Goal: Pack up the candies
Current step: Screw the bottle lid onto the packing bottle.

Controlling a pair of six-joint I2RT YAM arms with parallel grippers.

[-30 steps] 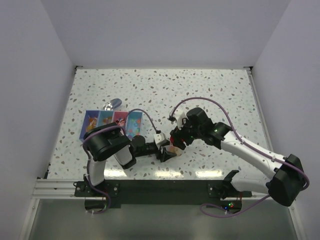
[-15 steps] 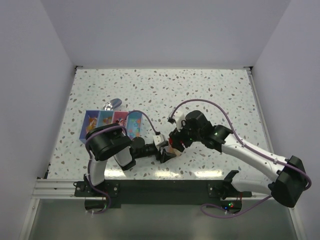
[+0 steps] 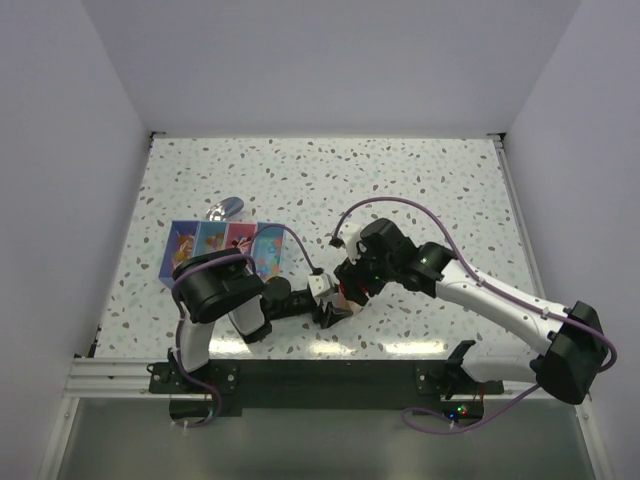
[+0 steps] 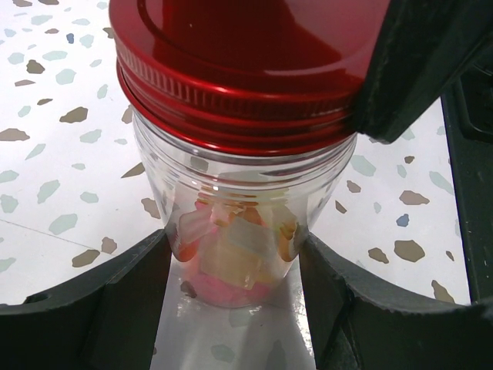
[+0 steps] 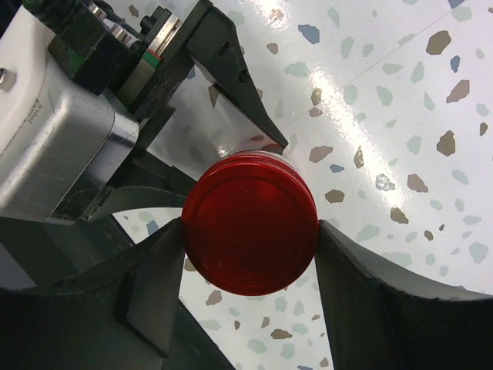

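Note:
A clear plastic jar (image 4: 239, 177) with a round red lid (image 4: 239, 69) stands on the speckled table. Pink, orange and pale yellow candies (image 4: 231, 247) fill its bottom. My left gripper (image 4: 235, 266) is shut on the jar's lower body, with one finger on each side. My right gripper (image 5: 250, 231) comes from above and is shut on the red lid (image 5: 250, 223), with both fingers touching its rim. In the top view the two grippers, left (image 3: 330, 302) and right (image 3: 350, 288), meet at the jar (image 3: 343, 298) near the table's front middle.
A row of colourful picture cartons (image 3: 225, 248) lies to the left, behind my left arm. A shiny metal scoop (image 3: 225, 209) lies just beyond them. White walls close the table on three sides.
My right wrist has shifted a little to the left above the jar. The left gripper and the jar have stayed in place.

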